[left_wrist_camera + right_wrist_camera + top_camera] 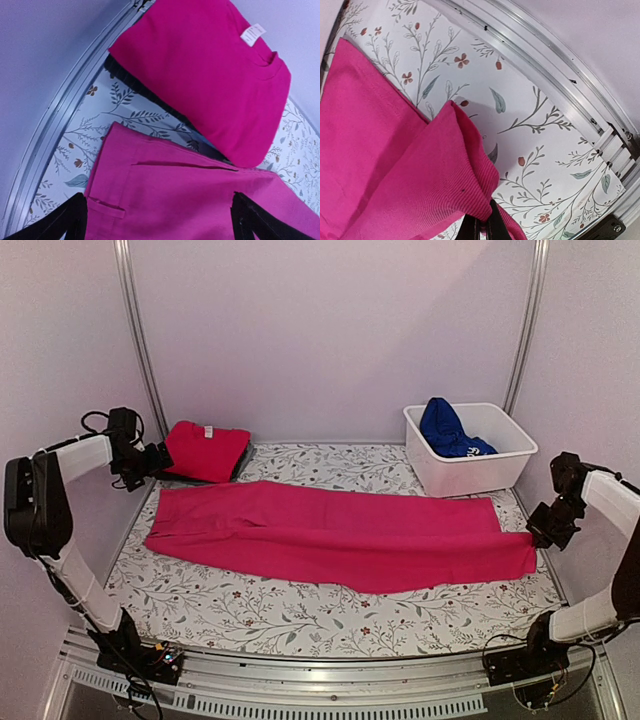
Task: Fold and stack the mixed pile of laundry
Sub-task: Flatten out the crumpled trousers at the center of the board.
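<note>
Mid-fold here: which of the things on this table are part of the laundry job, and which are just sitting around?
Job: magenta trousers, one end pinched in the right gripper; folded red tee; dark garment under it; blue garment in the white tub.
Lying about: white tub; floral cloth covering the table.

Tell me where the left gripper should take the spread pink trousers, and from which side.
Probably best to pinch the waistband of the pink trousers, coming down from above at the left end. That edge lies flat on the floral cloth, below the fingers of the open left gripper, and the right gripper is shut on the leg hem at the opposite end.
</note>
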Tool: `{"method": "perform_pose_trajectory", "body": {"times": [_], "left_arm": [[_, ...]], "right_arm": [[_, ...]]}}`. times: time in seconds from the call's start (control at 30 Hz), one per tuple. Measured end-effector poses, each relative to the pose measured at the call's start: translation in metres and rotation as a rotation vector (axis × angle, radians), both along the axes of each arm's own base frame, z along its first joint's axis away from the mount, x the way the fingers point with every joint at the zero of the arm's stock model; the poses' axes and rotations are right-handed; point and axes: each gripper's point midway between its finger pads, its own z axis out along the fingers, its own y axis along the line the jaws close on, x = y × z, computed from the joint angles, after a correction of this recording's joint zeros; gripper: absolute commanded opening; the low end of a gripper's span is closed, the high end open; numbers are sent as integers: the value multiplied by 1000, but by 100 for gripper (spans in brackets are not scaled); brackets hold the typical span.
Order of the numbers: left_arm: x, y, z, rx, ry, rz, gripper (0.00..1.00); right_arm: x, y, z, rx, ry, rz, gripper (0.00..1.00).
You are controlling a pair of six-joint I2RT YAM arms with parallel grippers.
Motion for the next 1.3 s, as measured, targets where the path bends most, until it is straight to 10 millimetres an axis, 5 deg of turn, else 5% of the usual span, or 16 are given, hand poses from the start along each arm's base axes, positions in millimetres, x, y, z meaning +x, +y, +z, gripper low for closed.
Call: {"method": "perform_pose_trajectory", "body": {"times": [0.23,0.37,0.47,0.63,0.77,0.9,1.1,1.2,1.3], "left_arm": [[-33,12,-23,-6,162,96,100],[-65,9,-35,-49,247,165,100],[-105,5,-47,-97,321,228,100],[-159,-6,-84,-194,446,315,95],[-186,-15,-112,-262,521,366,75],[-184,-18,-119,-297,496,385,36],[-162,-19,-109,-303,415,368,0],[-137,-25,-86,-284,347,325,0],[-109,-35,-56,-275,260,278,31]], "right_arm": [[-4,-18,-27,-27,114,-36,0],[2,-20,-36,-10,128,-12,39],[18,-18,-31,12,88,32,51],[42,5,-14,62,-32,159,58],[61,52,10,94,-144,346,59],[69,108,34,143,-258,544,58],[67,159,52,218,-348,727,56],[66,163,52,229,-352,756,56],[65,165,53,235,-357,778,56]]}}
